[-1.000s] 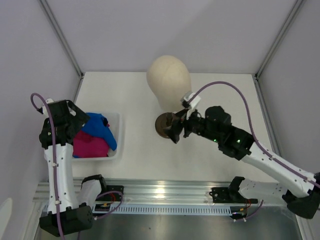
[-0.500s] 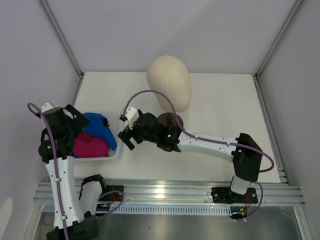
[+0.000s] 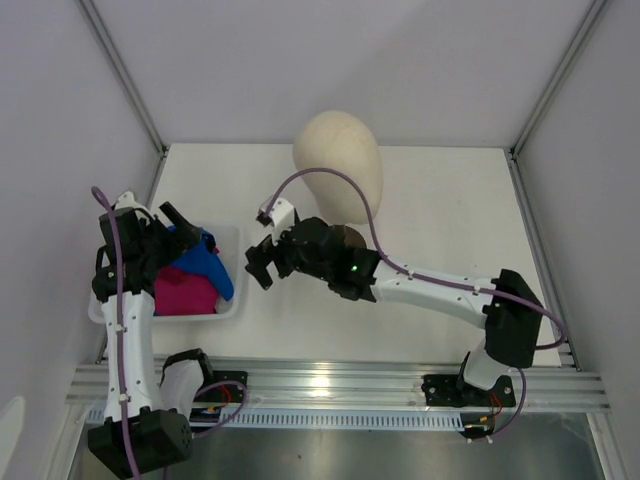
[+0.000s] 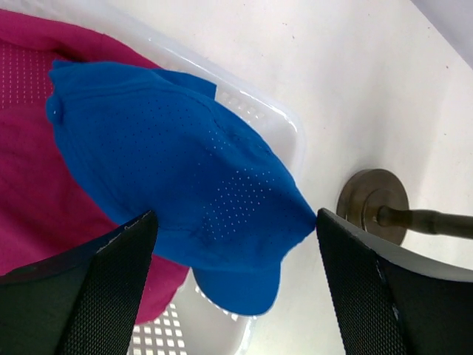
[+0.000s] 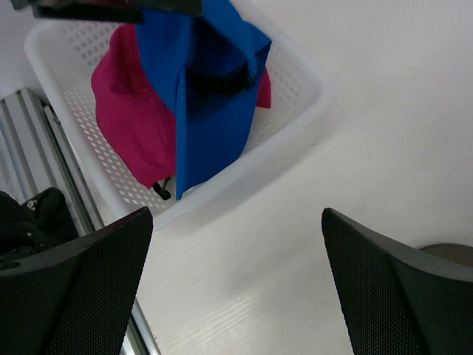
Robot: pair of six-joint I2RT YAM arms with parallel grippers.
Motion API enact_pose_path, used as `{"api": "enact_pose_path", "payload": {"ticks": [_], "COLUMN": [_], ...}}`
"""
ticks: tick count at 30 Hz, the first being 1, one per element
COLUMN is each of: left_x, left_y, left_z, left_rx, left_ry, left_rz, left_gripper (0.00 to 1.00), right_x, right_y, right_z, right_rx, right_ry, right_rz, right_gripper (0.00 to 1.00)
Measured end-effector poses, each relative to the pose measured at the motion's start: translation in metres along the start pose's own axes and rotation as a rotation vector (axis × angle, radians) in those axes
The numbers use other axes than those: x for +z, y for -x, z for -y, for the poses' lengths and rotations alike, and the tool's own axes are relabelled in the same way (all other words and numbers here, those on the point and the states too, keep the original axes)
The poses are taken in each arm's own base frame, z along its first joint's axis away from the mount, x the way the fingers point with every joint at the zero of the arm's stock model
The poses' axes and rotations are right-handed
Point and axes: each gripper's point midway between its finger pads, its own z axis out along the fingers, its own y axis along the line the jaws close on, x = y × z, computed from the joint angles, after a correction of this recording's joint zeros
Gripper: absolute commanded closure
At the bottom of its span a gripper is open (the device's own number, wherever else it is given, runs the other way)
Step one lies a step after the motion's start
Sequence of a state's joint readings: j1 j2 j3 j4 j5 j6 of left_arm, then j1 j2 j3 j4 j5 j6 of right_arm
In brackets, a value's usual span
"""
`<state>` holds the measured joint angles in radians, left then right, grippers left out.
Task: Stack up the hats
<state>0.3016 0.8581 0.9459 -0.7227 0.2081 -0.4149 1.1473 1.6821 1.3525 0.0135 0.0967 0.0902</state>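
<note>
Looking down from the overhead camera, I have the white table (image 3: 440, 200) with the cream mannequin head (image 3: 338, 160) towards its far side, mounted on a dark round stand (image 3: 349, 236) that my right arm partly covers. On the left of the table sits the white perforated plastic basket (image 3: 233, 302), and both hats are in it: the bright blue fabric cap (image 3: 205, 262) lies on top of the magenta pink fabric cap (image 3: 180, 293), with its curved brim just inside the basket rim on the side facing the stand. My left gripper (image 3: 172, 226) hangs directly above the blue cap, fingers spread wide to either side of its crown and grasping nothing; from the left wrist view I cannot tell whether the pads touch the fabric. My right gripper (image 3: 258, 266) is over bare table just beside the basket, between it and the stand, its fingers likewise spread apart and holding nothing, with the wrist camera looking towards both caps.
</note>
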Motion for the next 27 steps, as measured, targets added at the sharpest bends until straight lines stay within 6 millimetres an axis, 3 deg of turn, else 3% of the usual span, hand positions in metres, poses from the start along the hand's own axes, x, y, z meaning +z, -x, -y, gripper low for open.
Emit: {"api": "enact_pose_path", "payload": {"ticks": [2,6,7,9,12,13,21,24,27], "left_x": [0.008,0.021,0.023,0.027,0.032,0.033,0.031,0.017,-0.010], "left_y": [0.000,-0.005,-0.006,-0.007,-0.009,-0.009,-0.006,0.009,0.033], "left_z": [-0.002,-0.006,-0.006,-0.004,0.000,0.002,0.007,0.014,0.029], "left_rx": [0.006,0.017,0.024,0.048,0.072,0.085,0.109,0.105,0.090], "left_ry": [0.002,0.013,0.016,0.013,0.009,0.002,0.010,0.012,-0.003], "left_rz": [-0.002,-0.019,-0.024,-0.031,-0.038,-0.040,-0.033,0.003,0.081], "left_gripper": [0.12,0.28,0.38,0.50,0.81,0.99,0.99,0.99,0.99], "right_x": [-0.014,-0.034,-0.038,-0.040,-0.039,-0.038,-0.034,-0.031,-0.024], "right_y": [0.013,0.039,0.044,0.047,0.041,0.038,0.032,0.032,0.032], "right_z": [0.010,0.024,0.024,0.022,0.022,0.022,0.018,0.009,-0.007], "right_rx": [0.031,0.066,0.071,0.077,0.083,0.084,0.091,0.099,0.090], "right_ry": [-0.014,-0.039,-0.040,-0.035,-0.034,-0.033,-0.012,0.040,0.123], "right_rz": [0.034,0.102,0.117,0.129,0.116,0.111,0.095,0.097,0.110], "right_gripper": [0.01,0.00,0.00,0.01,0.01,0.00,0.00,0.00,0.00]}}
